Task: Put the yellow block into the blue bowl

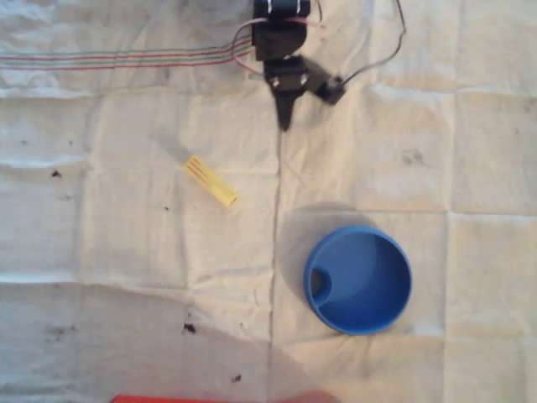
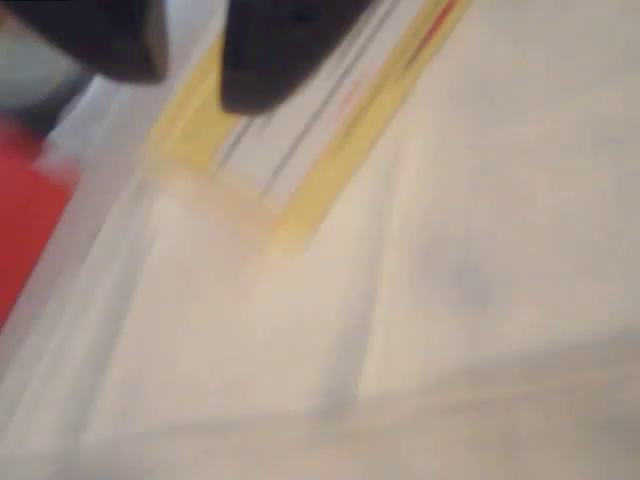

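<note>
Overhead view: black gripper (image 1: 286, 116) near the top edge, pointing down the picture over white creased cloth (image 1: 126, 252), fingers drawn together to a single dark point, nothing held, nothing touched. Well apart from it, below and to the left: one yellow block (image 1: 211, 180), lying flat and slantwise on the cloth, faint reddish lines at its upper-left end. Lower right of centre: one blue bowl (image 1: 394, 294), upright, well clear of the block and of the gripper. Along the cloth's upper left, a band of thin coloured stripes (image 1: 109, 59); at the bottom edge, a strip of red (image 1: 168, 399). Wrist view, heavily blurred: two dark fingertips (image 2: 280, 60) at the top, with a narrow pale gap between them; beyond them a yellow-bordered band with fine lines (image 2: 330, 120), possibly the block, though too smeared to identify; a red patch (image 2: 25, 220) at the left edge. Count: one gripper, one block, one bowl.
</note>
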